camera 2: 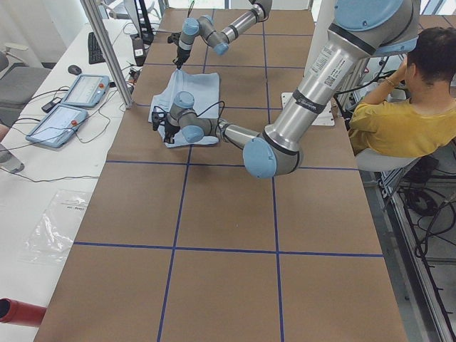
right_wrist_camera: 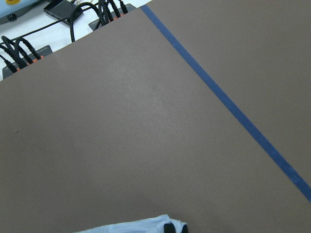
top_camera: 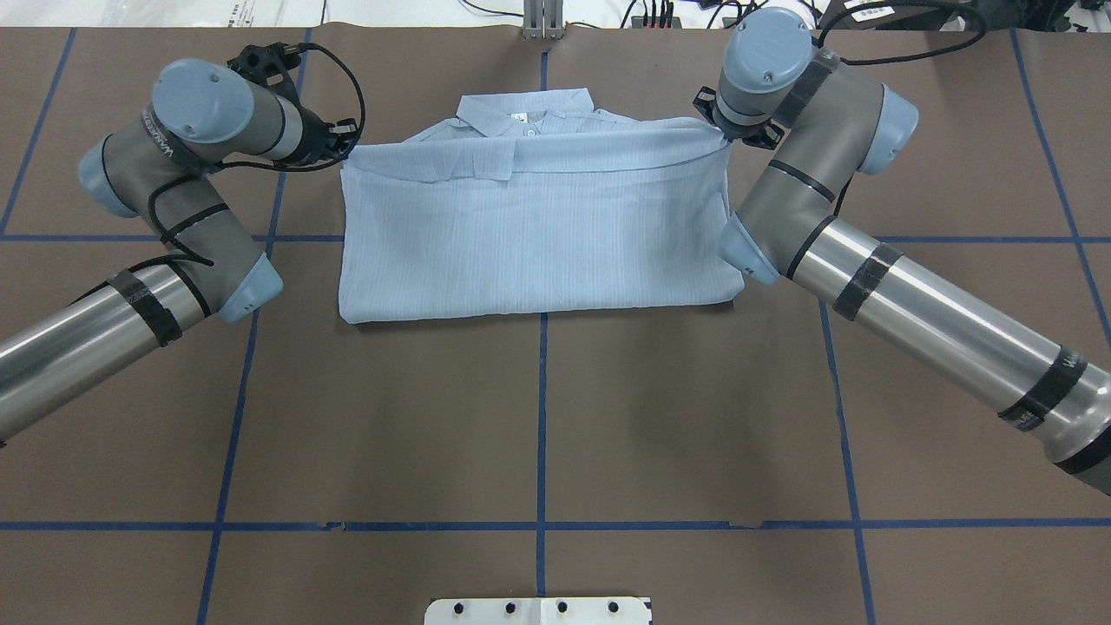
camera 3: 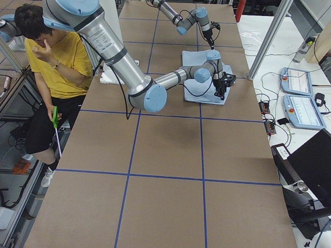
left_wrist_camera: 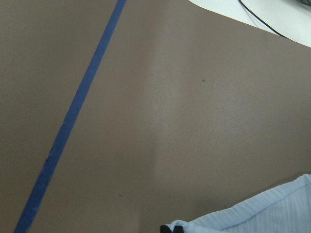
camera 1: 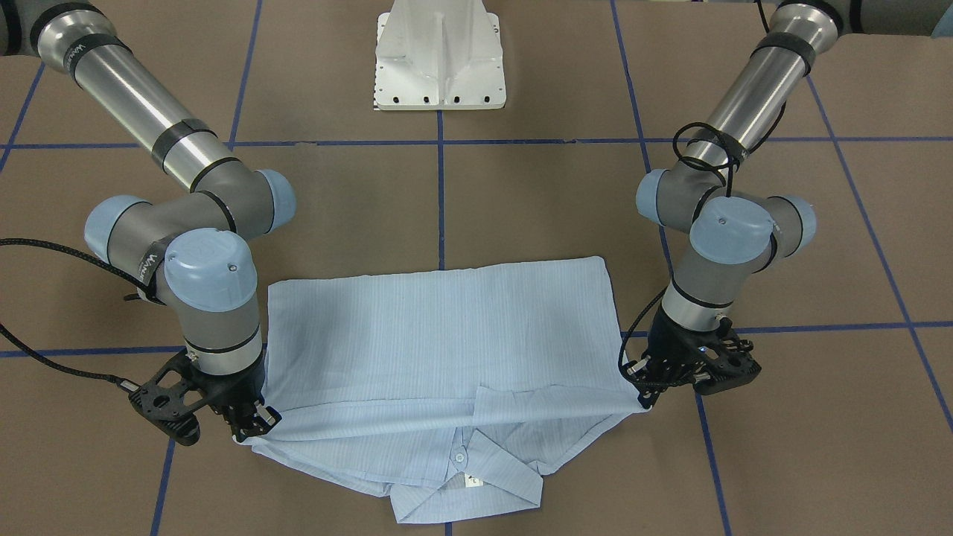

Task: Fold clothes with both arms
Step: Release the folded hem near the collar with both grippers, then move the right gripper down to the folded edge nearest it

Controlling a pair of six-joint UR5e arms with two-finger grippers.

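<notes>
The light blue striped shirt [camera 1: 447, 335] [top_camera: 529, 234] lies flat on the brown table, its lower half folded up over the body. Its collar [camera 1: 465, 484] [top_camera: 521, 113], with a white button and a neck label, points away from the robot. My left gripper [camera 1: 646, 398] [top_camera: 343, 149] is shut on one end of the folded-over edge by the shoulder. My right gripper [camera 1: 260, 428] [top_camera: 725, 134] is shut on the other end. That edge runs taut between them, just above the collar. Each wrist view shows dark fingertips [left_wrist_camera: 172, 228] [right_wrist_camera: 175, 227] pinching pale cloth at the bottom edge.
The white pedestal base [camera 1: 439, 67] [top_camera: 538, 610] stands at the robot's side of the table. Blue tape lines [top_camera: 542, 417] grid the surface. A seated person in a yellow top [camera 2: 399, 121] [camera 3: 57, 62] is beside the table. Control tablets [camera 2: 71, 100] and cables [right_wrist_camera: 29, 43] lie past the far edge.
</notes>
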